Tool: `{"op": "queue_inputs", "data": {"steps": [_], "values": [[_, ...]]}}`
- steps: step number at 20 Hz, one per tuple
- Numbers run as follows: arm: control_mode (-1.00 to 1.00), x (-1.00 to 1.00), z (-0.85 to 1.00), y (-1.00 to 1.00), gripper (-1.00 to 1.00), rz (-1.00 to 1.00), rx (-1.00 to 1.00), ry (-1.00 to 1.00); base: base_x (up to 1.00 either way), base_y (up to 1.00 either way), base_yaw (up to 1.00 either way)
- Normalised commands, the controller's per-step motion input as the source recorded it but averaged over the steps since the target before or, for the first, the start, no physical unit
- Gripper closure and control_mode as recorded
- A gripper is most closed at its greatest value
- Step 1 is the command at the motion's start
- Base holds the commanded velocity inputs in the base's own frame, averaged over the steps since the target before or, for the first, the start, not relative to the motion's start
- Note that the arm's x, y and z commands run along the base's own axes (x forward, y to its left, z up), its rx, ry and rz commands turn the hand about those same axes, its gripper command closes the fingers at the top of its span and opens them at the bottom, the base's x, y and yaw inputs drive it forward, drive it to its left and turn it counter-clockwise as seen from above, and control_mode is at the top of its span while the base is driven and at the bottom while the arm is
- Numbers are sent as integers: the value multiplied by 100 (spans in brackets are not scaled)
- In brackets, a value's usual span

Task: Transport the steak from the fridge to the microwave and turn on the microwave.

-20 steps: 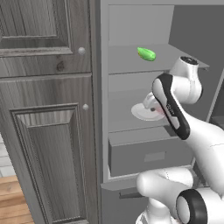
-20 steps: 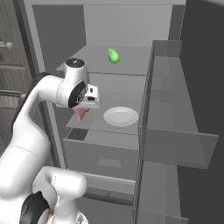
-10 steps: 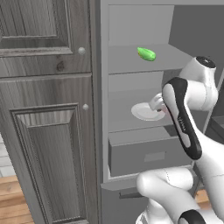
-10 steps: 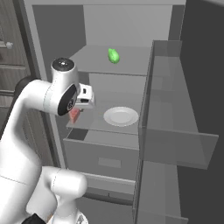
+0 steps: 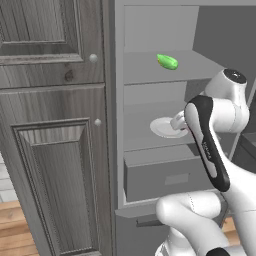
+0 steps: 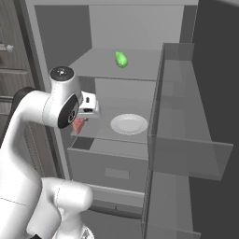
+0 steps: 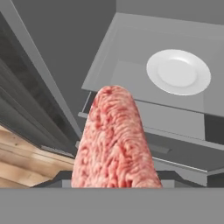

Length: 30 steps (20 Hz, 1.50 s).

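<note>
Beside the open fridge we pinch the steak in our gripper, off its plate; microwave work remains.

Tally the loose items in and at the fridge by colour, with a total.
Green: 1, the vegetable on the upper shelf
White: 1, the plate on the middle shelf
Pinkish-red: 1, the steak held in the tool
Total: 3
</note>
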Motion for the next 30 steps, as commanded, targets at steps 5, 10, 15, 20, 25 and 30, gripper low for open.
{"op": "queue_inputs", "data": {"steps": [5,10,15,20,25,30], "values": [[-100,0,0,0,100,0,0,0,0,0,0],[-100,-4,0,0,100,0,1,0,0,0,0],[-100,-51,-2,3,100,-2,4,-7,0,0,0],[-100,-70,0,7,100,-5,7,-15,0,0,0],[-100,-71,-2,13,100,0,8,-21,0,0,0],[-100,-13,-3,25,100,0,0,-5,0,0,0]]}}
